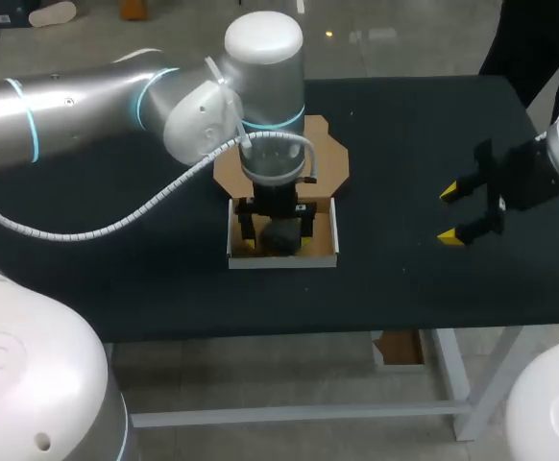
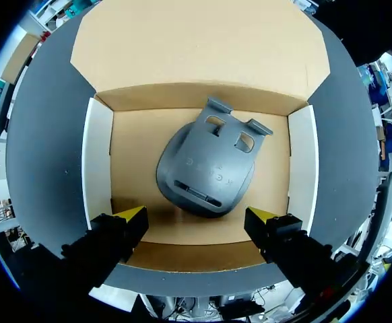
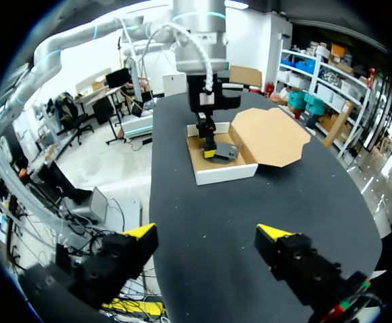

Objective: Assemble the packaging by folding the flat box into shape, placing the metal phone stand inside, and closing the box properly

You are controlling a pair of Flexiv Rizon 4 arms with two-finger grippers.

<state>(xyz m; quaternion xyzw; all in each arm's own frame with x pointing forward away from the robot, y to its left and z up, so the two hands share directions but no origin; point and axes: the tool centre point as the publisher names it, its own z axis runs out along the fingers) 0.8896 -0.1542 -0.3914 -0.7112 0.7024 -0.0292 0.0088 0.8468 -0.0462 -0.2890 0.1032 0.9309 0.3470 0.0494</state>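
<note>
— What does the shallow cardboard box [image 1: 281,261] hold, the one with white walls and a brown inside at the middle of the head view?

— One thing only: the dark grey metal phone stand [image 2: 206,161]. It lies flat on the box floor, turned a little askew, near the middle. The box's brown lid flap [image 1: 329,158] is open and laid back on the black table [image 1: 145,279], just above the box in the frame.

— And the left gripper [image 2: 196,217]?

— It reaches into the box, and its arm comes in from the upper left. Its yellow-tipped fingers [image 2: 133,216] are spread wide, one on each side of the stand's near end. Neither touches the stand, so it has hold of nothing.

— The right gripper [image 1: 449,214]?

— It is at the right of the frame, well apart from the box, over bare table. Its fingers are wide apart too, with nothing between them.
</note>
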